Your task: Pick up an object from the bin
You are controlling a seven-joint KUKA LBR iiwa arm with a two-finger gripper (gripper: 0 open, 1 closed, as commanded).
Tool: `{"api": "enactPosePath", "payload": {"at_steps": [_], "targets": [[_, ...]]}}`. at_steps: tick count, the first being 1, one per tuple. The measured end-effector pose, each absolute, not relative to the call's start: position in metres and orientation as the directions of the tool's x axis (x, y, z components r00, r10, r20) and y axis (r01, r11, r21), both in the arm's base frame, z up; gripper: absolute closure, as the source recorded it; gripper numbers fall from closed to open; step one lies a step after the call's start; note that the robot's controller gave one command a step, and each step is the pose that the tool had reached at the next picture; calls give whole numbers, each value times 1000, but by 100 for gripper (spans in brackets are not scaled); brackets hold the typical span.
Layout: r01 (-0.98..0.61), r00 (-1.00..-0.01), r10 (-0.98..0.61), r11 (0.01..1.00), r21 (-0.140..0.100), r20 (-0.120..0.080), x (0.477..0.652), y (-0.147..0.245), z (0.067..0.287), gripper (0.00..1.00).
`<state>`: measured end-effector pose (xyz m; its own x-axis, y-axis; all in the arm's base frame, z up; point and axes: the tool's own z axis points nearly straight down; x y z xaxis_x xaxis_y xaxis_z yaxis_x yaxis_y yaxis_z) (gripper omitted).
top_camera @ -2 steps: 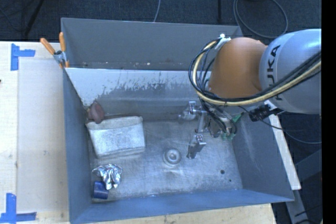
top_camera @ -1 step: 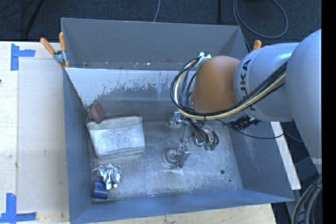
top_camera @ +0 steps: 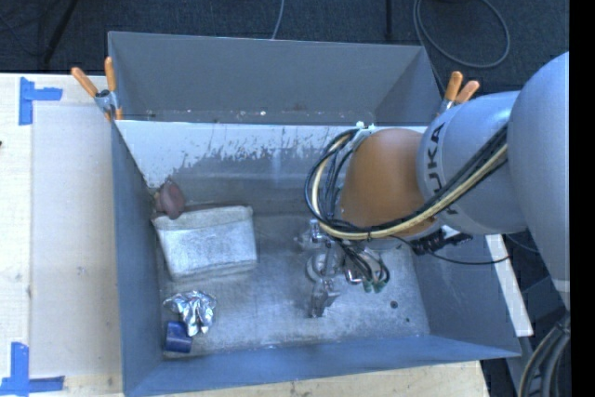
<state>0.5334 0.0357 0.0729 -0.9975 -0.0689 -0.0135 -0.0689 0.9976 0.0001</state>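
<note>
Across the middle of the frame sits the grey metal bin (top_camera: 260,79). From the right the arm (top_camera: 483,163) reaches to its centre. Left of centre lies a pale rectangular block (top_camera: 206,242). The gripper (top_camera: 319,302) hangs low over bare floor right of that block, apart from it; whether it is spread or closed I cannot tell. At lower left lies crumpled silver foil (top_camera: 191,310). A brown lump (top_camera: 170,197) touches the block's upper left corner, and a small blue piece (top_camera: 177,337) lies against the foil.
</note>
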Motion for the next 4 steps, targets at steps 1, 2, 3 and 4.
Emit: {"api": "enactPosePath", "payload": {"at_steps": [1, 2, 3, 4], "targets": [[-73, -997, -73, 997, -2, -5, 558, -11, 107, 0], [141, -990, 141, 990, 2, -9, 522, 5, 72, 0], [56, -998, 56, 998, 0, -3, 560, 9, 76, 0], [109, -994, 109, 994, 2, 3, 517, 57, 121, 0]]}}
